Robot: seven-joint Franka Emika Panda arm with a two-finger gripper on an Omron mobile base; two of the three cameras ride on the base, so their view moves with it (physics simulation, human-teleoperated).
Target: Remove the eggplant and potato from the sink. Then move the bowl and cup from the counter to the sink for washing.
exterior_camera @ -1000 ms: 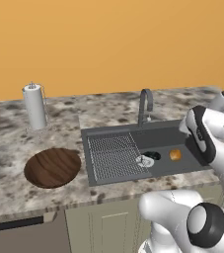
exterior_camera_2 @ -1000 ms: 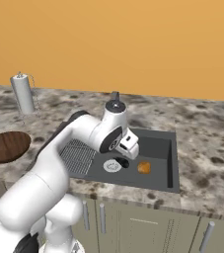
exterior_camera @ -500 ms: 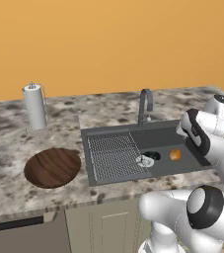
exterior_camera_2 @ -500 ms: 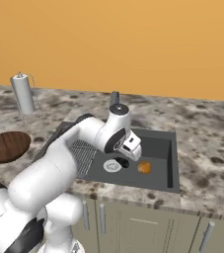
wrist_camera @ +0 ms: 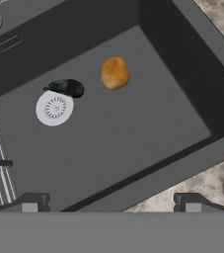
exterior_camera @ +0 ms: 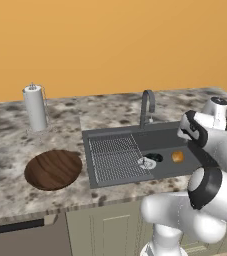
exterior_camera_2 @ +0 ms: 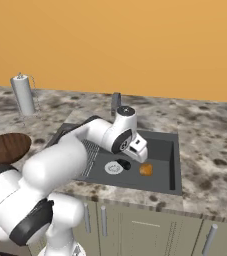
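Hovered with gripper [wrist_camera: 108, 202] jaws apart above the sink [wrist_camera: 133, 148], eggplant [wrist_camera: 68, 88] lying crosswise ahead, touching the drain [wrist_camera: 54, 108], potato [wrist_camera: 115, 72] just beyond.

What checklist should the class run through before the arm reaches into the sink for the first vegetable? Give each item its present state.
1. Pincer open and holding nothing: ok.
2. Eggplant in the sink, beside the drain: ok.
3. Potato in the basin, apart from the eggplant: ok.
4. Pincer above the basin, touching neither vegetable: ok.
5. Bowl on the counter, left of the sink: ok.
6. Cup located on the counter: cannot tell.
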